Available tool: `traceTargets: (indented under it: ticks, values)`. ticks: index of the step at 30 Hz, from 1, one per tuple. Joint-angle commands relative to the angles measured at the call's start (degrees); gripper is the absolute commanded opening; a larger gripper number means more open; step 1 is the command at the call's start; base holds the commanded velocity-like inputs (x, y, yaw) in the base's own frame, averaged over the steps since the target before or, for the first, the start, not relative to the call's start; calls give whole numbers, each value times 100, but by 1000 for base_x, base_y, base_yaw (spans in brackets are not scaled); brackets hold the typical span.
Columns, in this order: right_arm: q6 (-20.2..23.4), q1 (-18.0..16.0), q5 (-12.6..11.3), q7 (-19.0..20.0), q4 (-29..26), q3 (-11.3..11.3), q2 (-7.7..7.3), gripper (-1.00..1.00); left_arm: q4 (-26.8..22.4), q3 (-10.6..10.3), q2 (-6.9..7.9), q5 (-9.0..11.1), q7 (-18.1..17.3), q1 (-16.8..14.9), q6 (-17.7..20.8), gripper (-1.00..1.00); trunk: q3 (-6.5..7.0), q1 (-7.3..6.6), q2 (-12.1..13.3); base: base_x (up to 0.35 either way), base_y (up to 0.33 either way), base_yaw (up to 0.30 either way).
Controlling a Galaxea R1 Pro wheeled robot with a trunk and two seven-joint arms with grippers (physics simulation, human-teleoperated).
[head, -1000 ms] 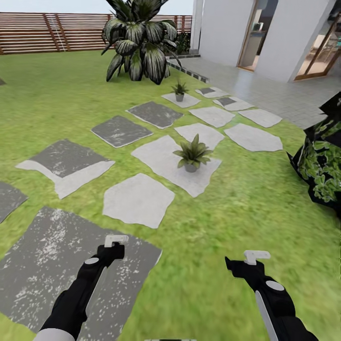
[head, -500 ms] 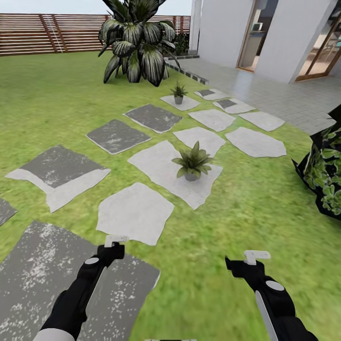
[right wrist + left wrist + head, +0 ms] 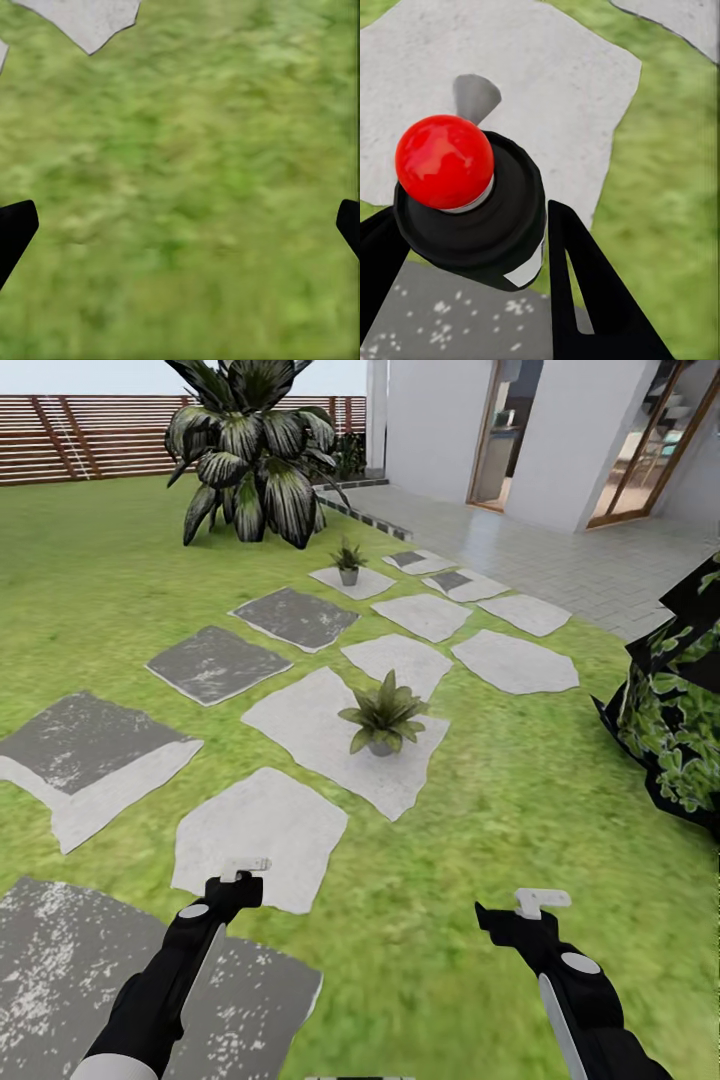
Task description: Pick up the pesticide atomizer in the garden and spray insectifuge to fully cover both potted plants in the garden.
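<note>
Where the garden lawn (image 3: 520, 780) spreads out, two potted plants stand: the nearer one (image 3: 382, 716) on a large pale stepping stone (image 3: 310, 730), the farther one (image 3: 348, 558) on a small pale stone close to one big striped-leaf palm (image 3: 250, 450). Well over ten grey and white stones lie set in the grass. One dark leafy bush (image 3: 675, 730) sits at the right. A brown slatted fence (image 3: 90, 435) closes the far side, and a grey paved patio (image 3: 600, 560) runs along a white house wall (image 3: 430, 430) with glazed doors.

Two arms reach forward, low over the ground. The left tool (image 3: 245, 868) hangs over the edge of a pale stone and is clenched on the pesticide atomizer (image 3: 502, 240): the left wrist view has a dark round body with a white patch and a red rounded top, sitting between the black fingers (image 3: 585, 292). The right tool (image 3: 542, 903) is above bare grass, well apart from both plants. In its wrist view the fingertips (image 3: 15, 229) sit at opposite edges, spread wide, with nothing between them.
</note>
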Motion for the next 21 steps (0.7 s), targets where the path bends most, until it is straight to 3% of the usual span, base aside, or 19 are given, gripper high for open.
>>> traceTargets:
  ticks: [1,11,21]
  values:
    - [31,-3,5,2,-7,0,-1,100,-9,-3,0,5,8,-1,31,-100,-4,0,-2,21,0,-52]
    - [31,-3,5,2,-6,0,-1,100,-10,-3,1,14,7,0,31,-100,-4,0,-2,3,0,-7]
    - [31,-3,5,2,1,1,-1,100,-10,-3,1,14,1,0,31,-100,176,-220,399,0,0,0]
